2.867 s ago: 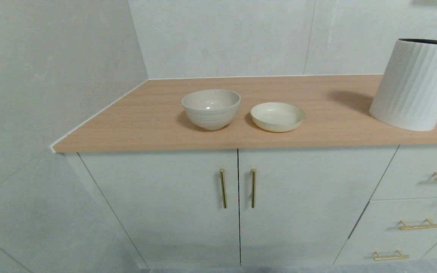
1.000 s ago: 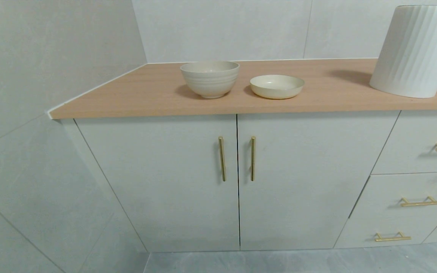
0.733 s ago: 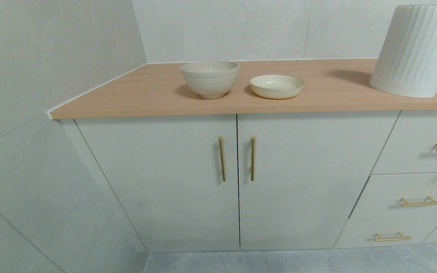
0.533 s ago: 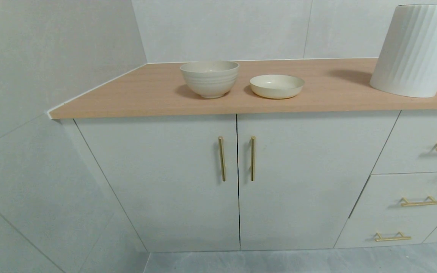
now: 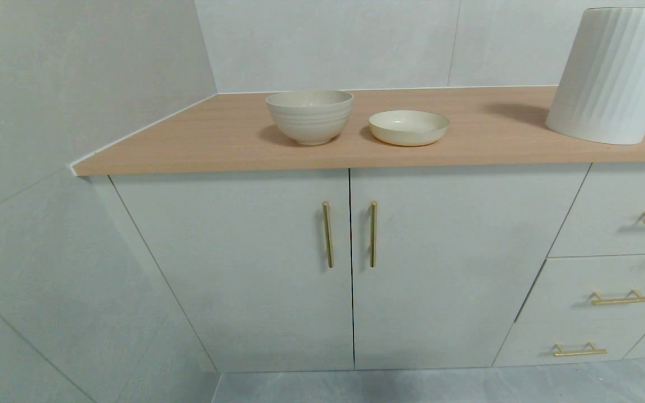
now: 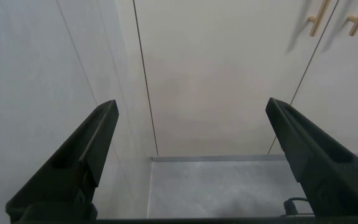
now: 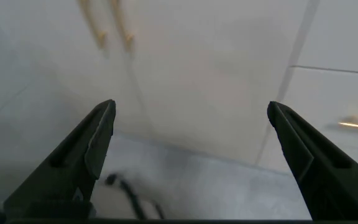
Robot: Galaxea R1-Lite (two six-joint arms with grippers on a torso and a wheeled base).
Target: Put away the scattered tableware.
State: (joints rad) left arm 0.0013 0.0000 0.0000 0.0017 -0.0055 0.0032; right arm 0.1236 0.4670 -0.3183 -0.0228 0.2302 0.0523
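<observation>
Counter [image 5: 216,140] | bowl [image 5: 309,116] beside dish [image 5: 409,127] | jaws spread, apparently well below both

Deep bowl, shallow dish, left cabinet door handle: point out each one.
Deep bowl [image 5: 309,120], head view, ribbed outer wall.
Shallow dish [image 5: 407,121], head view, inside of the basin.
Left cabinet door handle [image 5: 328,234], head view, middle of the bar.

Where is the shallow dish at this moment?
In the head view, the shallow dish sits on the wooden countertop, just right of the deep bowl and above the right cabinet door.
</observation>
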